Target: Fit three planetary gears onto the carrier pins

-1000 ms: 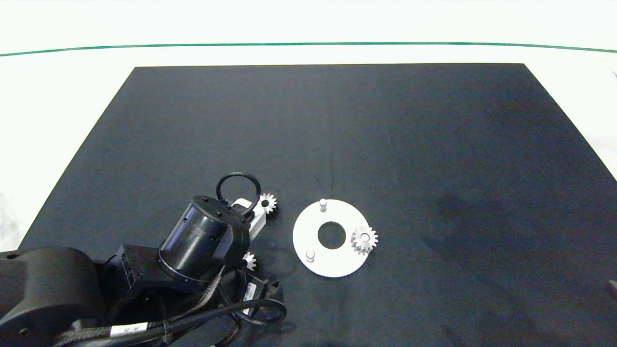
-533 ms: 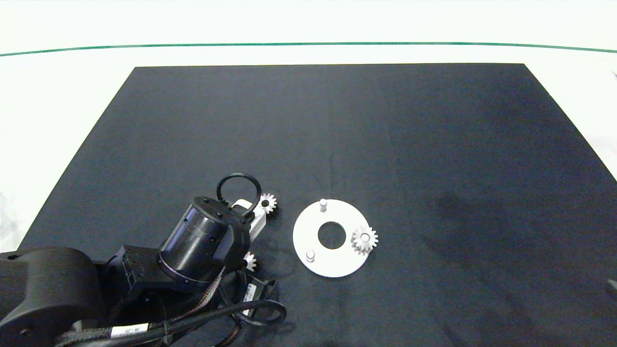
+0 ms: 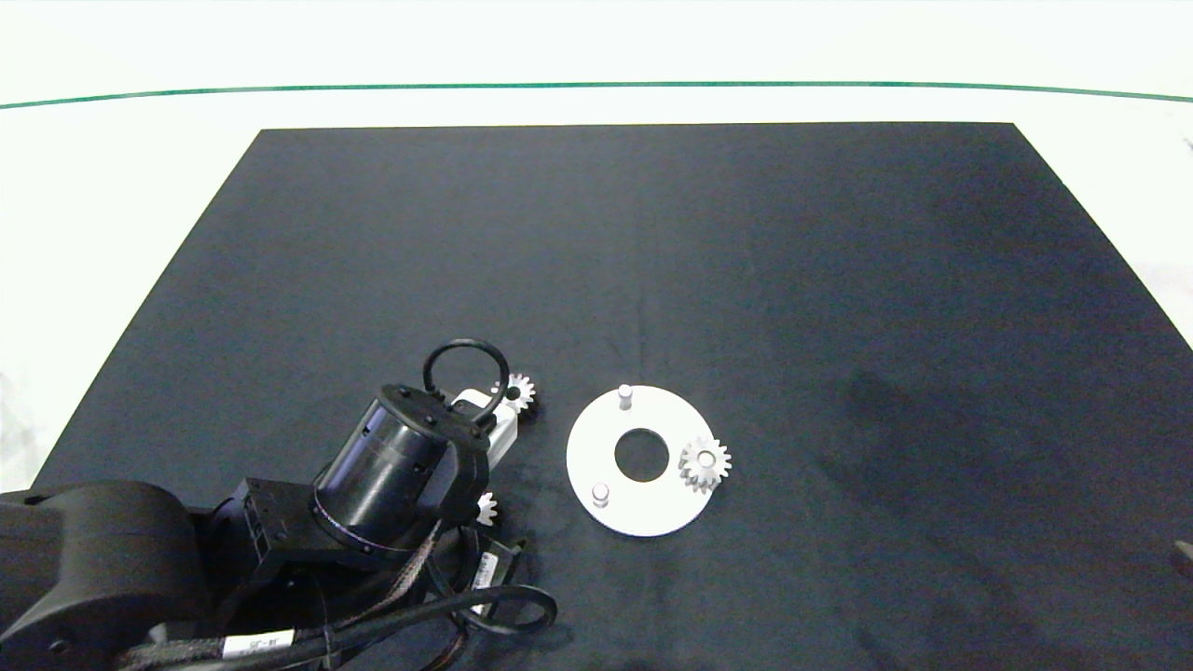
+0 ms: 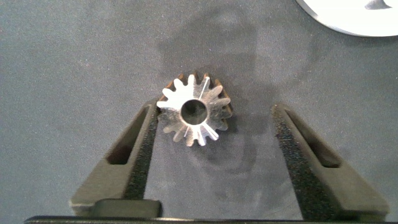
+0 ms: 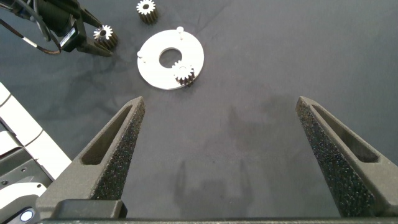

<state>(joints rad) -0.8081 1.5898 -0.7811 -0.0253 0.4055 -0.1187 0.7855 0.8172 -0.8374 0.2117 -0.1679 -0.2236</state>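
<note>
Head view shows a black mat (image 3: pixel 652 280) covering most of a white table (image 3: pixel 112 186), with a green line (image 3: pixel 596 86) running across the table's far side. Left arm (image 3: pixel 93 568) enters from the near left corner of the mat, its dark wrist housing angled toward the disc, with black cables (image 3: pixel 466 606) looping beneath it. Right arm is barely in this view.

White disc (image 3: pixel 606 471) lies flat on the mat, near the middle of its front half. It has a large centre hole and carries three pins. Far pin (image 3: pixel 624 395) and near-left pin (image 3: pixel 600 491) are bare. Right-hand pin holds one gear (image 3: pixel 705 463), seated flat on the disc.

Second gear (image 3: pixel 518 392) lies on the mat just left of the disc, beside the far end of the left wrist. Third gear (image 4: pixel 195 111) lies flat on the mat nearer the front, mostly hidden under the left wrist in the head view.

Left gripper (image 4: pixel 214 134) is released, its fingers (image 4: pixel 134 152) spread to either side of the third gear. The gear lies close to one finger; contact cannot be judged. Clear space separates it from the other finger.

Right gripper (image 5: pixel 221 140) is released, fingers wide apart, well clear of the disc and holding nothing.
</note>
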